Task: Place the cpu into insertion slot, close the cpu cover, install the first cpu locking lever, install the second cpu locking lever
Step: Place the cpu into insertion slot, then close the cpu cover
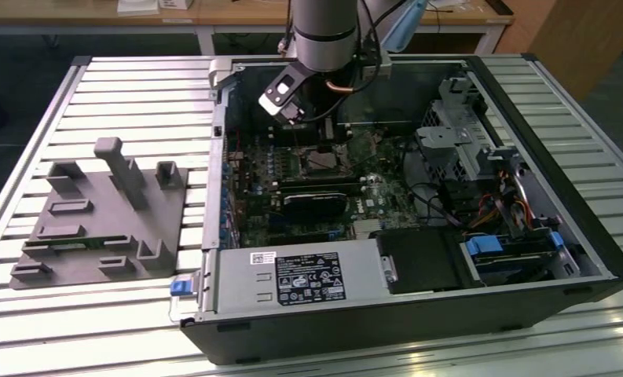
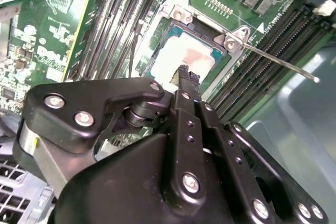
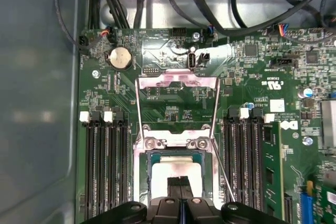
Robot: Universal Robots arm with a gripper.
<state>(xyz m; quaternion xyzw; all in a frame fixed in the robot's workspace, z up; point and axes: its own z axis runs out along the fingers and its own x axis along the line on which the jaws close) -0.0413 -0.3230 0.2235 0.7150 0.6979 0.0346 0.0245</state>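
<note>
- Slatted metal table [image 1: 101,86] carries an open computer case [image 1: 395,334] lying on its side. A grey moulded fixture [image 1: 91,228] sits beside the case, on the exterior view's left.
- Robot arm [image 1: 327,31] reaches down into the far half of the case, over the motherboard [image 3: 247,77].
- Gripper [image 2: 185,74]: fingers pinched together, narrow, nothing seen between them. Tips hang right over the socket centre; can't tell if they touch the chip.
- Insertion slot [image 3: 140,179] sits mid-board between two banks of black memory slots [image 3: 107,171], directly under the gripper.
- Cpu cover [image 3: 178,80] stands flipped up on its hinge, window frame off the slot and not over the chip.
- Cpu [image 2: 184,59] lies inside the slot, pale top up, looks level and seated.
- Locking lever [image 2: 278,64], a thin wire rod, sticks out unlatched to one side of the slot. The second one is unlatched too, on the other side.
- Step, my read: placing looks done, cover closing is in hand, levers not installed.
- That would call for a push on the cover's free edge to tip it flat over the cpu, staying clear of the loose rods and not nudging the chip.
</note>
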